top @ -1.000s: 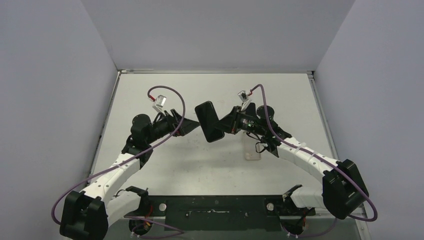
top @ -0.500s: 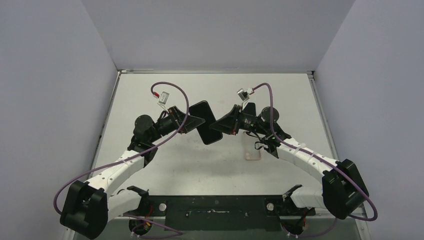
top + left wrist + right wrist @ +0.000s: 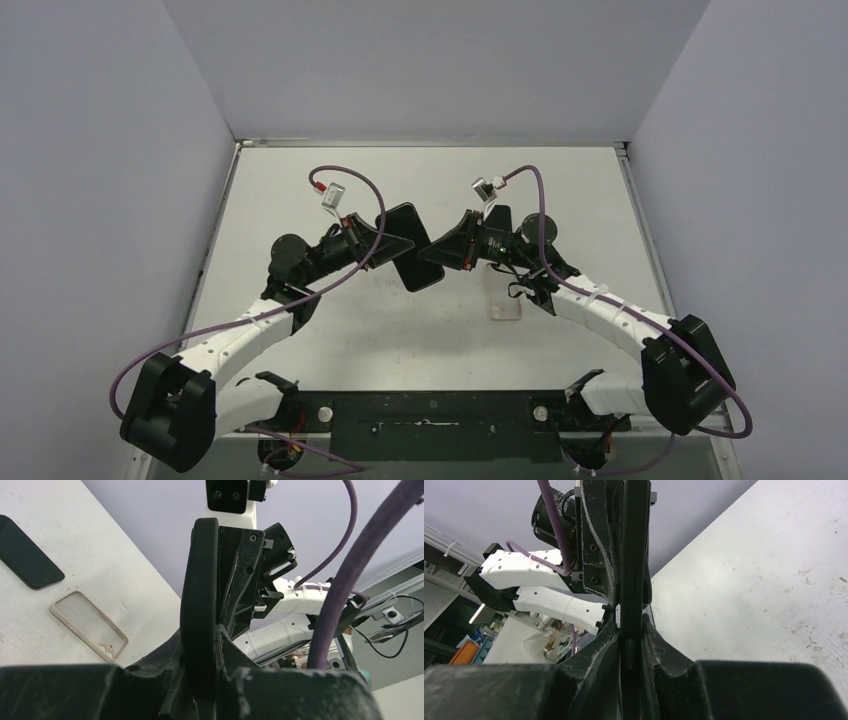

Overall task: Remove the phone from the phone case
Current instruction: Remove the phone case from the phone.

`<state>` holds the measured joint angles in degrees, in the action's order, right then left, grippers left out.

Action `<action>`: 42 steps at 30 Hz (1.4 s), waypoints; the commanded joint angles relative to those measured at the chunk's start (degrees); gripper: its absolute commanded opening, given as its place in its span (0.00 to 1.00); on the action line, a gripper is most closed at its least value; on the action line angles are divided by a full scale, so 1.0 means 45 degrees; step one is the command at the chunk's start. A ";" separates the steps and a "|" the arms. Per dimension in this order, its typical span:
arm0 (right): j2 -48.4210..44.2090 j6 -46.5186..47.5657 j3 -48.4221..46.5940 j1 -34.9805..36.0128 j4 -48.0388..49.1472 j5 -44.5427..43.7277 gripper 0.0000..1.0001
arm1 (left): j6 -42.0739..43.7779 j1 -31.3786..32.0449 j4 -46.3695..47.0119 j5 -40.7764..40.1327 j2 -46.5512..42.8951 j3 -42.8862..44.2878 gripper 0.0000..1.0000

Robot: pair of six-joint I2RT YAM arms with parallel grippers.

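A black phone (image 3: 412,245), in what looks like a black phone case, hangs in the air above the table's middle between the two arms. My left gripper (image 3: 393,243) is shut on its left edge. My right gripper (image 3: 441,251) is shut on its right edge. The left wrist view shows the phone (image 3: 200,570) edge-on, thick and rounded, rising from the closed left gripper (image 3: 200,632). In the right wrist view its thin side (image 3: 633,540) with a button stands clamped in the right gripper (image 3: 630,625). I cannot tell phone from case along the edges.
An empty clear beige case (image 3: 505,300) lies flat on the table under the right forearm, also seen as the case (image 3: 90,632) from the left wrist. A second black phone (image 3: 27,552) lies flat beyond it. Grey walls enclose the table (image 3: 300,180).
The left arm has moved right to the phone and its gripper has gone from open to shut on the phone's left edge. The right gripper kept its hold; the phone shifted slightly up and left.
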<state>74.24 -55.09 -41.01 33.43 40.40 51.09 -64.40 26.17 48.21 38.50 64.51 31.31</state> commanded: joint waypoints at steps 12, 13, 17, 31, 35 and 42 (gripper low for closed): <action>-0.2145 0.1645 0.1240 0.0573 -0.0550 -0.3680 0.71 | -0.2433 0.0206 0.0428 -0.4589 -0.1269 -0.0727 0.00; -0.2259 0.1750 0.1311 0.0720 -0.0657 -0.3944 0.73 | -0.2601 0.0242 0.0380 -0.4896 -0.1325 -0.0749 0.00; -0.2396 0.1910 0.1566 0.1325 -0.0700 -0.4575 0.75 | -0.3325 0.0349 0.0379 -0.5975 -0.1377 -0.0737 0.00; -0.1985 0.1852 0.1837 0.2229 0.1098 -0.5160 0.67 | -0.4354 0.1218 0.0478 -0.6773 -0.1076 -0.0669 0.00; -0.1708 0.1900 0.1771 0.2325 0.1540 -0.4923 0.59 | -0.4495 0.1367 0.0337 -0.6851 -0.1145 -0.0635 0.00; -0.1839 0.2684 0.2014 0.2395 0.1665 -0.4999 0.28 | -0.4900 0.1507 -0.0670 -0.6504 -0.1154 -0.0344 0.00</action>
<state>66.92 -46.89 -32.64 43.66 42.59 29.06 -84.40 32.45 44.47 8.80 60.42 26.96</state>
